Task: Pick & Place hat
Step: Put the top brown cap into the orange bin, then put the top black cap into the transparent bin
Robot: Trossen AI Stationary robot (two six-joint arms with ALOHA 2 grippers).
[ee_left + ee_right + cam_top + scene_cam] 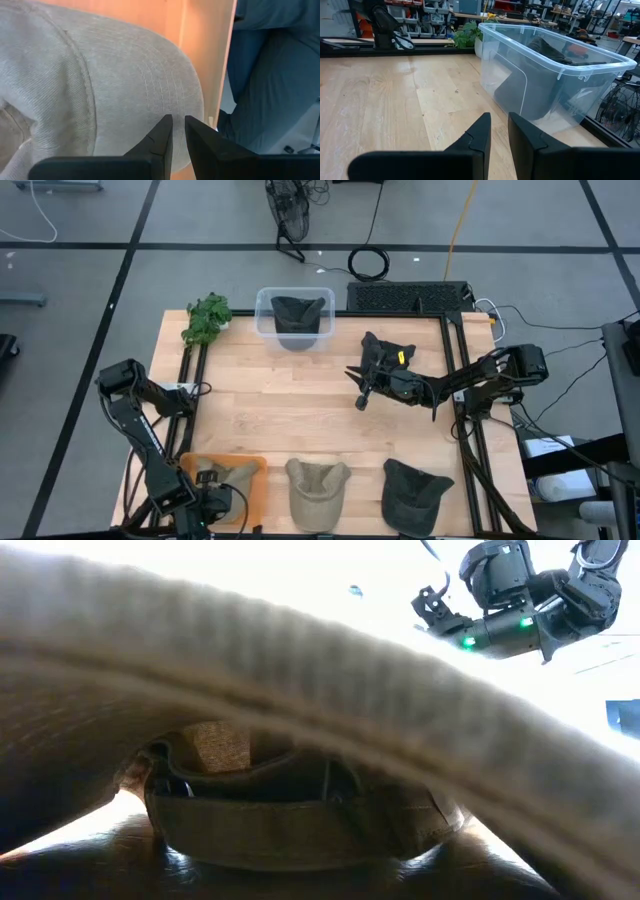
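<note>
Several caps lie on the table. A tan one sits in an orange tray at the near left corner. Along the near edge lie a tan cap and a dark cap. A black cap with a yellow tag lies on the far right part, and a dark cap rests inside a clear bin. My left gripper is shut, low over the tray cap's brim. My right gripper hovers shut above bare wood beside the black cap, pointing toward the bin. My left gripper has its shut fingertips right at the edge of the tan cap's brim, coming from above. I cannot tell whether they touch the cloth. The cap lies flat in the tray.
A green plant stands at the far left corner beside the bin. The low view is almost filled by the tan cap close to the camera, with my right gripper high behind it. Bare wood spans the table's middle.
</note>
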